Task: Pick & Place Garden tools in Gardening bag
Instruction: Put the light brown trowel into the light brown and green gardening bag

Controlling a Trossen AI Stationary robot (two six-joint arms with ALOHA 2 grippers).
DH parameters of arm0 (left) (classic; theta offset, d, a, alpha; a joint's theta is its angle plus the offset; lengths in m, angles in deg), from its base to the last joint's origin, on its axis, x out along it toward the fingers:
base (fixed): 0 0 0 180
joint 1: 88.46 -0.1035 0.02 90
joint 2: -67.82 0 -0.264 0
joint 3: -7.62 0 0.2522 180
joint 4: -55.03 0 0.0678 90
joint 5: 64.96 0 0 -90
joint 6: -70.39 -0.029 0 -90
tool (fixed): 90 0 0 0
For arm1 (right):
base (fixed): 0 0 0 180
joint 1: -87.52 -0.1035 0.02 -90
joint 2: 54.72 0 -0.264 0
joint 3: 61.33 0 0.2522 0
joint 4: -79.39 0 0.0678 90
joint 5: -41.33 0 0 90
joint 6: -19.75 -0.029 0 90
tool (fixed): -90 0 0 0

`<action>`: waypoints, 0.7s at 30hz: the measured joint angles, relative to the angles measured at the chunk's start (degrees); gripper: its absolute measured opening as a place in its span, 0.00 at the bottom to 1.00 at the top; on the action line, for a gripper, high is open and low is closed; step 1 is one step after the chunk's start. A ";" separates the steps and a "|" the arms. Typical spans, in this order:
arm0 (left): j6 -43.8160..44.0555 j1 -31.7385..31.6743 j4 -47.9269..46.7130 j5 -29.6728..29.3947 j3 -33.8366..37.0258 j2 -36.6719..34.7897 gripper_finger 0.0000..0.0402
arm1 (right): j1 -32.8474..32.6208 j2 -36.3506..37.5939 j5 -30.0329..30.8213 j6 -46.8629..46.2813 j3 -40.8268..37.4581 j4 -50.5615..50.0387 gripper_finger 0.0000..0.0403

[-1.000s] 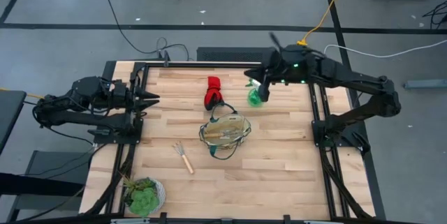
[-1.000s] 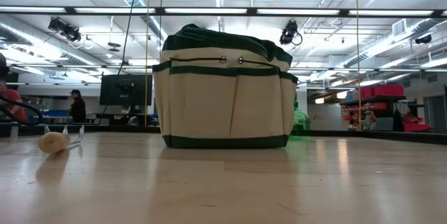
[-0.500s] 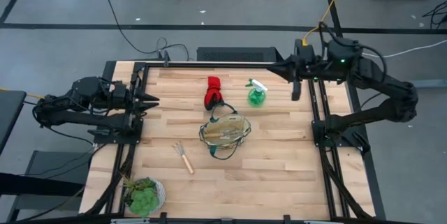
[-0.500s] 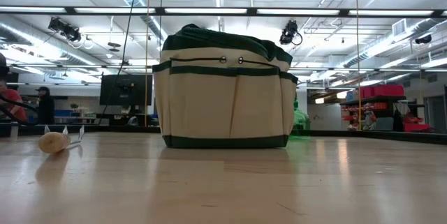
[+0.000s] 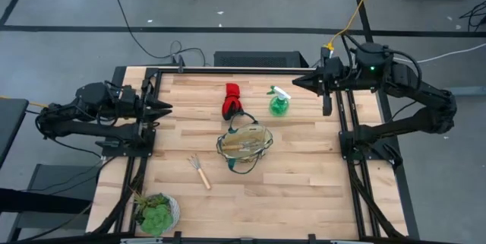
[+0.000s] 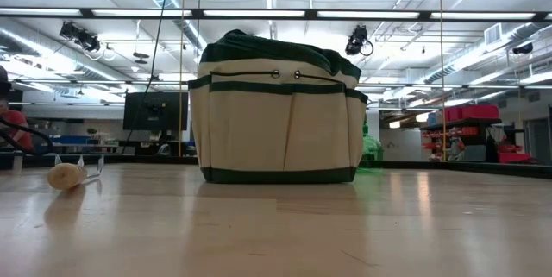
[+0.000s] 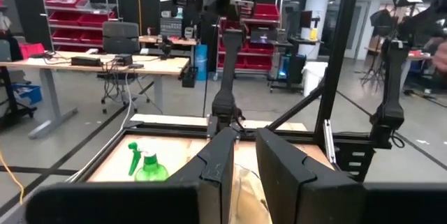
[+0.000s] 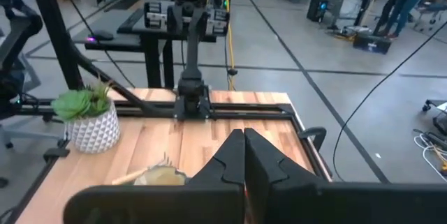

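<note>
The right end effector [image 5: 298,83], pressed together and empty, hovers at the surface's [image 5: 304,175] far right edge, just right of the green spray bottle [image 5: 279,104]; the gardening bag [image 5: 244,144] sits mid-surface.

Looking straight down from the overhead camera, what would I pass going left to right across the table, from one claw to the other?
Left claw → hand rake → red-and-black glove bundle → gardening bag → green spray bottle → right claw.

- Bright, even light from ceiling strip lamps [image 6: 259,14].
- Soft, faint shadows on the tabletop [image 5: 304,175].
- Low view: sheen on the near wood.
- Wrist views blur close-up.
</note>
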 joint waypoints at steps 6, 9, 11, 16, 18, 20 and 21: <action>-0.32 0.00 3.52 -0.90 -0.05 2.17 0.18 | -0.02 1.88 -0.09 -0.35 -6.46 3.56 0.00; -0.42 0.00 4.01 -0.90 -0.04 3.70 0.18 | -0.02 3.79 -0.09 -1.90 -10.80 8.14 0.00; -0.40 0.00 5.15 -0.77 -0.04 5.12 0.18 | -0.01 5.20 -0.08 -3.16 -13.48 10.96 0.00; -0.51 0.02 7.89 0.86 0.00 8.95 0.18 | -0.02 8.38 0.00 -6.18 -17.25 15.20 0.00; -0.53 0.00 9.34 2.07 -0.02 10.74 0.18 | -0.02 8.97 0.23 -6.95 -17.55 14.97 0.00; -0.55 0.02 9.51 3.14 0.00 12.20 0.18 | -0.02 9.24 1.00 -7.76 -17.57 14.78 0.00; -0.57 0.01 9.85 3.53 0.00 12.98 0.18 | -0.02 9.32 1.04 -7.74 -17.57 14.73 0.00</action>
